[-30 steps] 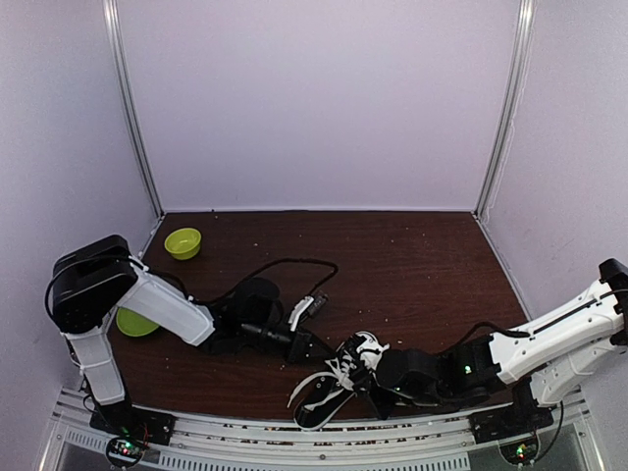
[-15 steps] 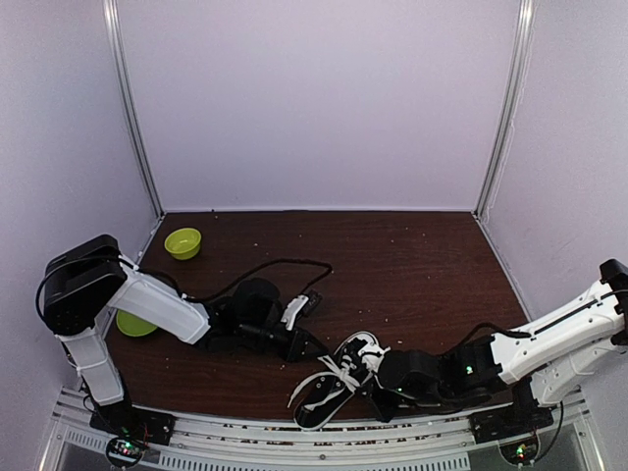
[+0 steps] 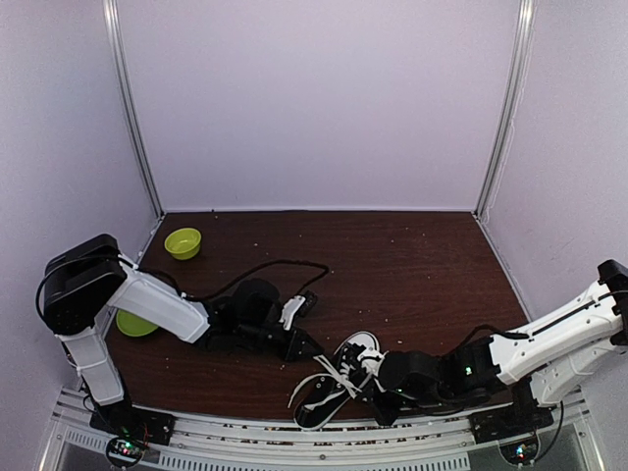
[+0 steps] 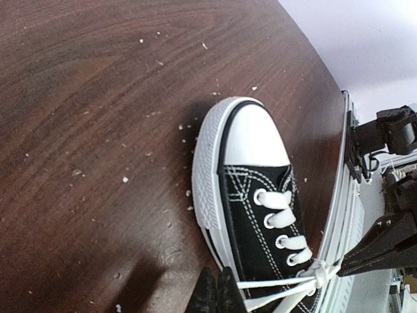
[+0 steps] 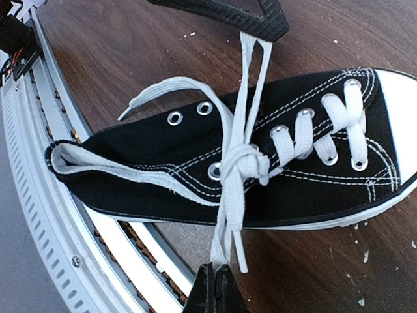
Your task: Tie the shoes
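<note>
One black canvas shoe [image 3: 339, 378] with a white toe cap lies at the table's near edge, heel over the rail. Its white laces [image 5: 244, 163] meet in a knot at mid tongue. My left gripper [image 4: 219, 277] is shut on a lace loop that runs taut to the knot [image 4: 319, 274]. On the shoe's other side my right gripper [image 5: 215, 270] is shut on the other loop, which hangs down from the knot. In the top view the left gripper [image 3: 309, 348] sits left of the shoe and the right gripper [image 3: 376, 391] right of it.
Two green bowls stand at the left, one [image 3: 183, 242] far back and one [image 3: 135, 322] beside the left arm. A black cable [image 3: 275, 265] loops over the table behind the left wrist. The metal rail [image 5: 65, 215] runs under the shoe's heel.
The left arm has drawn back slightly to the left, pulling its loop taut. The shoe has stayed in place. Both grippers have stayed shut on the laces.
</note>
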Tool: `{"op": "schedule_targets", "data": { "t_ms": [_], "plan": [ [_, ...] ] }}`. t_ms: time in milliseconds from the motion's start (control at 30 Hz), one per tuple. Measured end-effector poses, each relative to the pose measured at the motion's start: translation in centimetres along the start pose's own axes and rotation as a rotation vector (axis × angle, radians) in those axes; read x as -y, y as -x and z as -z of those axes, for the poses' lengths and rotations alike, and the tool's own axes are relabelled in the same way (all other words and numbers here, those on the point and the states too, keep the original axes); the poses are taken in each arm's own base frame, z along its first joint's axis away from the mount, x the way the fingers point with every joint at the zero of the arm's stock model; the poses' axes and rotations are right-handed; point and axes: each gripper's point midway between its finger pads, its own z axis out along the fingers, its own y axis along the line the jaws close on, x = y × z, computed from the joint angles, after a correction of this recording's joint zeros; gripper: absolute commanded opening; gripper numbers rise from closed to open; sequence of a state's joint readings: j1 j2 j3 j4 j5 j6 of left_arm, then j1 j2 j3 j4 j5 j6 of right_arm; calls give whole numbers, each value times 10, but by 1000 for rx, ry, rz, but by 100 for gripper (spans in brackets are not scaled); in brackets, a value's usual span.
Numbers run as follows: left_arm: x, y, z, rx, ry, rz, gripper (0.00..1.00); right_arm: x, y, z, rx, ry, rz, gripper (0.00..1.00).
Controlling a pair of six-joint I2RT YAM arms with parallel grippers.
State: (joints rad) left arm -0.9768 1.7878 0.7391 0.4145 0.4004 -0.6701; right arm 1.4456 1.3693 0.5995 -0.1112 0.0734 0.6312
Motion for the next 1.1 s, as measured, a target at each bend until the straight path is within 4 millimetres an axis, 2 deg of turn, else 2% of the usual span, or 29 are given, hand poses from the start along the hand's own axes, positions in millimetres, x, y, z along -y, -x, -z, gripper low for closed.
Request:
{"op": "schedule_targets", "data": {
  "t_ms": [433,467,500,600,633,700,833,967,1100],
  "plan": [
    [-8,4,3,5,26,13,0,-4,-4,-3,-23,28,-1,0],
    [-8,4,4,4,20,10,0,-4,-4,-3,-23,28,-1,2],
    [-7,4,4,2,11,5,0,-4,-4,-3,-23,28,-2,13],
    [-2,6,5,-3,-21,-16,33,-2,-5,-2,-27,23,-7,46],
    [-2,8,5,1,-25,-27,41,-1,-7,-2,-33,17,-14,53],
    [-3,11,8,9,-27,-40,51,2,-7,2,-33,7,-18,62],
    [4,24,20,47,-22,-78,59,8,6,17,26,20,-61,67],
    [16,39,35,105,-23,-118,60,25,21,29,98,32,-129,67],
    [16,41,40,123,-12,-123,60,34,38,31,150,45,-188,64]
  ]
}}
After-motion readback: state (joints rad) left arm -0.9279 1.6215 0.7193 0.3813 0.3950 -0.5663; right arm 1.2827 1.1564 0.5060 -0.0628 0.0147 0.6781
